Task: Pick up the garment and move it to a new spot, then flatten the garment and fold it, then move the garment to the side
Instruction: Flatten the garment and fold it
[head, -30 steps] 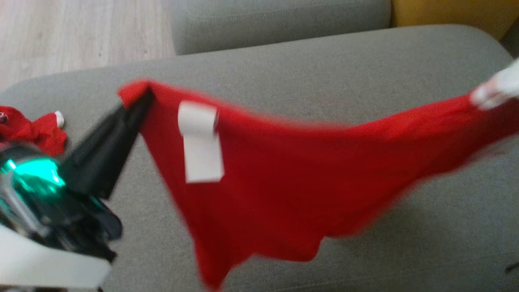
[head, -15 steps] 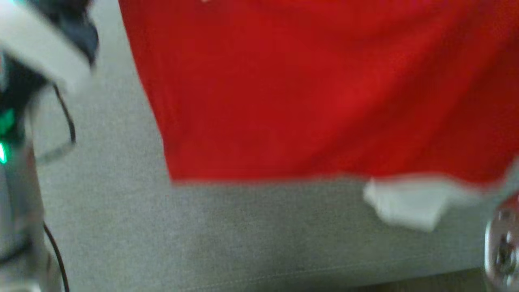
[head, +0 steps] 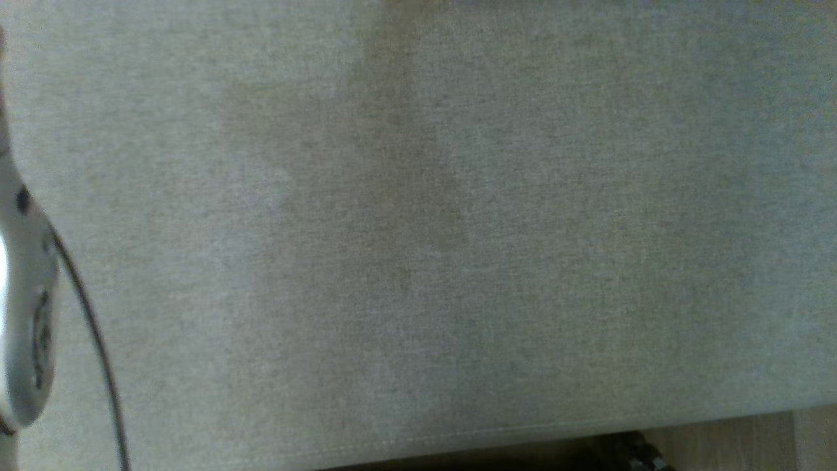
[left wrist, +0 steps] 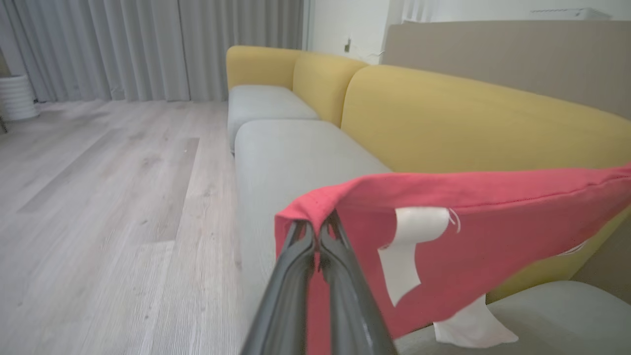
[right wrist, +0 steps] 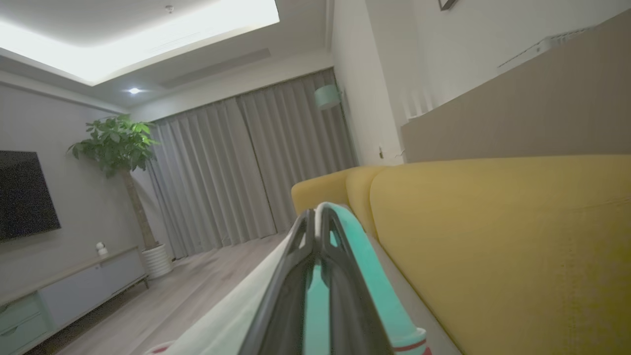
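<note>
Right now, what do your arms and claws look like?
The left claw and right claw each have two long, dark grey fingers tapering to slotted tips. In the head view, a white arm shell with dark spots and a thin dark cable beside it.

garment above sofa seat, backrest behind

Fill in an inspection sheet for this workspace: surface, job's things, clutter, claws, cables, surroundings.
Surface: grey seat cushion, smooth.
Job's things: red garment with white labels, held up over the seat.
Clutter: nothing seen.
Claws: left claw shut on the garment's corner; right claw shut, teal-and-white cloth with a red edge at its fingers, probably the same garment.
Cables: dark cable beside the pale arm at the head view's left edge.
Surroundings: yellow sofa back, wooden floor, grey curtains, potted plant.
</note>
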Controlling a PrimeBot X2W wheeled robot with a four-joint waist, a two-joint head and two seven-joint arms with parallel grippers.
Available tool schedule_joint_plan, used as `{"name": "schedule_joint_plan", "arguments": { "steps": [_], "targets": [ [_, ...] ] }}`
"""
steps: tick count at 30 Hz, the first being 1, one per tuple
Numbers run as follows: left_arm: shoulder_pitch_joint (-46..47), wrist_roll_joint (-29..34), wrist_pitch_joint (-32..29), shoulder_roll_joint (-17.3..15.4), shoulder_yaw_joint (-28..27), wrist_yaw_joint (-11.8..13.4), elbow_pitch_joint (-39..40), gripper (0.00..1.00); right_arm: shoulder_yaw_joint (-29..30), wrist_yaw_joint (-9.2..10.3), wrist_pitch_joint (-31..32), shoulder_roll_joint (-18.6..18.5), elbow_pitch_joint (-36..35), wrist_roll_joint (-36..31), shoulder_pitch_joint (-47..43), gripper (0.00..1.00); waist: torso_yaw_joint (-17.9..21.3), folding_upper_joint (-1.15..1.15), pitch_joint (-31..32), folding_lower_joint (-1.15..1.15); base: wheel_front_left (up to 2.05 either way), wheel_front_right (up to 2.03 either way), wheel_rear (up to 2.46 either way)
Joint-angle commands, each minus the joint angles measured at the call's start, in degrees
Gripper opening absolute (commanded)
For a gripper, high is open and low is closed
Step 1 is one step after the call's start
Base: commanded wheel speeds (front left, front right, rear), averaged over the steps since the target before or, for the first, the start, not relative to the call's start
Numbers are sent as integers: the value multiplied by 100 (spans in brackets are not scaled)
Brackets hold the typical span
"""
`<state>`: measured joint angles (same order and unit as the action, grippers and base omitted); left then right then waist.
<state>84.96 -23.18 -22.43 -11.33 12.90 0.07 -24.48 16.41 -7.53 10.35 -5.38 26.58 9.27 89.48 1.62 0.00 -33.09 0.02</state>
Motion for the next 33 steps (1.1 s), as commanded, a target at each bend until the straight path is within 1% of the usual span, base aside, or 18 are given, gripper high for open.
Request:
{"name": "schedule_joint_plan", "arguments": {
  "steps": [1, 3, 5, 6, 7, 9, 13, 15, 18, 21, 22, 24, 27, 29, 31, 33],
  "targets": [
    [-8, 86, 337, -196, -12, -51, -158, 0, -223, 4, -159, 180, 15, 154, -68, 0, 98, 0, -207, -2, 0, 0, 0],
    [-265, 101, 670, -169, 53, -151, -427, 0, -423, 4, -296, 187, 109, 367, -498, 0, 148, 0, -161, -2, 0, 0, 0],
    [-723, 81, 937, -174, 128, -279, -617, 0, -703, 4, -411, 145, 76, 631, -1150, 0, 194, 0, -17, -2, 0, 0, 0],
    [-990, 65, 1036, -194, 163, -332, -668, 0, -821, 4, -434, 102, 23, 765, -1528, 0, 218, 0, 70, -2, 0, 0, 0],
    [-990, 65, 1036, -194, 163, -332, -668, 0, -821, 4, -434, 102, 23, 765, -1528, 0, 218, 0, 70, -2, 0, 0, 0],
    [-1550, 5, 1164, -234, 241, -435, -643, 0, -972, 4, -466, -14, -194, 1004, -2282, 0, 240, 0, 211, -2, 0, 0, 0],
    [-2805, -138, 1269, -351, 378, -539, -109, 0, -1074, 4, -383, -209, -857, 1371, -3885, 0, 234, 0, 531, -2, 0, 0, 0],
    [-3552, -220, 1221, -428, 448, -549, 343, 0, -1077, 4, -332, -269, -1199, 1365, -4706, 0, 226, 0, 785, -2, 0, 0, 0],
    [-4784, -301, 1072, -523, 566, -419, 1183, 0, -913, 4, -145, -219, -1740, 1335, -5940, 0, 135, 0, 1196, -2, 0, 0, 0],
    [-5993, -313, 972, -600, 652, -122, 2026, 0, -679, 4, 89, -81, -2434, 1207, -7125, 0, 34, 0, 1514, -2, 0, 0, 0],
    [-6767, -434, 925, -565, 669, 86, 2535, 0, -530, 4, 293, 68, -2911, 1206, -7864, 0, -6, 0, 1653, -2, 0, 0, 0],
    [-7452, -473, 911, -572, 679, 303, 2984, 0, -441, 4, 444, 158, -3354, 1116, -8535, 0, -28, 0, 1726, -2, 0, 0, 0],
    [-8326, -537, 957, -539, 660, 614, 3511, 0, -354, 4, 597, 233, -3852, 1098, -9360, 0, -30, 0, 1760, -2, 0, 0, 0],
    [-8811, -598, 1002, -471, 661, 792, 3816, 0, -372, 4, 618, 244, -4017, 1246, -9805, 0, -9, 0, 1767, -2, 0, 0, 0],
    [-9201, -648, 1031, -407, 681, 934, 4088, 0, -339, 4, 544, 247, -4114, 1500, -10182, 0, -6, 0, 1780, -2, 0, 0, 0],
    [-9476, -738, 1031, -363, 684, 1012, 4313, 0, -257, 4, 477, 248, -4221, 1677, -10446, 0, 2, 0, 1786, -2, 0, 0, 0]
  ]
}}
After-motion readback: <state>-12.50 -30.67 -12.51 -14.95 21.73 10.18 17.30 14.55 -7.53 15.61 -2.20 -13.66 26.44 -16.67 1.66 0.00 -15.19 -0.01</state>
